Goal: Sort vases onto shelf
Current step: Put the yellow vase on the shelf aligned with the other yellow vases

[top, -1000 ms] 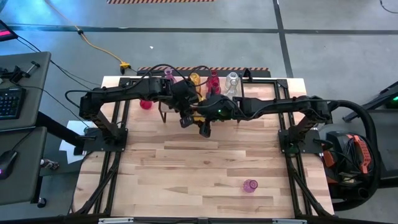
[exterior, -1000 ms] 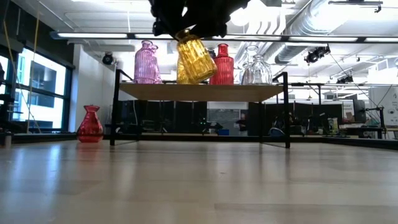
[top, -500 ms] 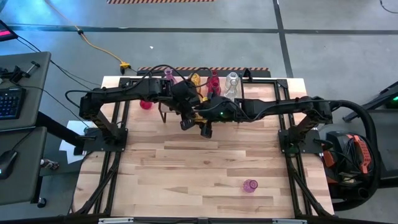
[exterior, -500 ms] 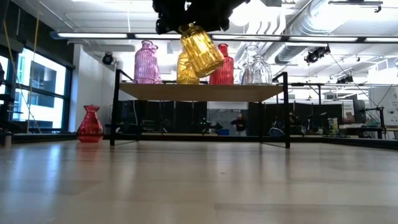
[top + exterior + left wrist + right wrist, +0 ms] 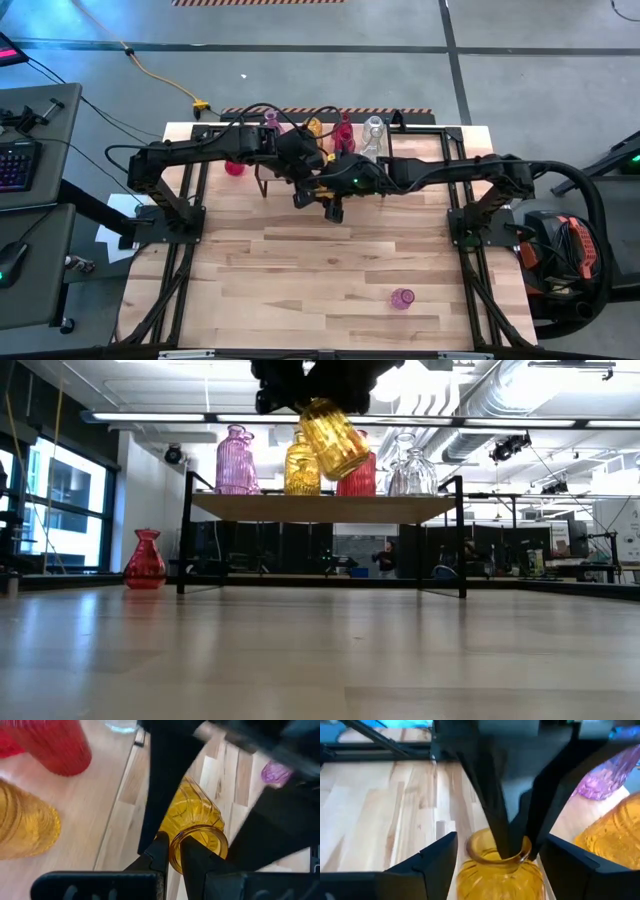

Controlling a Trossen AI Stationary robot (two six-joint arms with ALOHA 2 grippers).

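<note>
The table (image 5: 300, 270) carries the shelf (image 5: 320, 507) at its far middle, and both arms reach in from the sides to meet just at the shelf's near edge.

The left gripper (image 5: 172, 855) is clamped narrow on the rim of the held vase (image 5: 333, 438), one finger inside the mouth and one outside. That is a thin pinch on glass, which probably explains why the amber vase hangs tilted, above shelf-top height.

The right gripper (image 5: 497, 855) stands wide, its fingers on either side of the same vase's neck without touching it. That looks like a position to steady the vase or take it over.

On the shelf, left to right, stand two pink vases (image 5: 235, 460), a yellow vase (image 5: 301, 468), two red vases (image 5: 358, 475) and two clear vases (image 5: 412, 472). All are upright and close together, so the held vase most likely belongs beside the yellow one.

Unsorted are a lone red vase (image 5: 145, 560) on the table left of the shelf, and a stray pink vase (image 5: 402, 298) at near right, well apart from everything.
</note>
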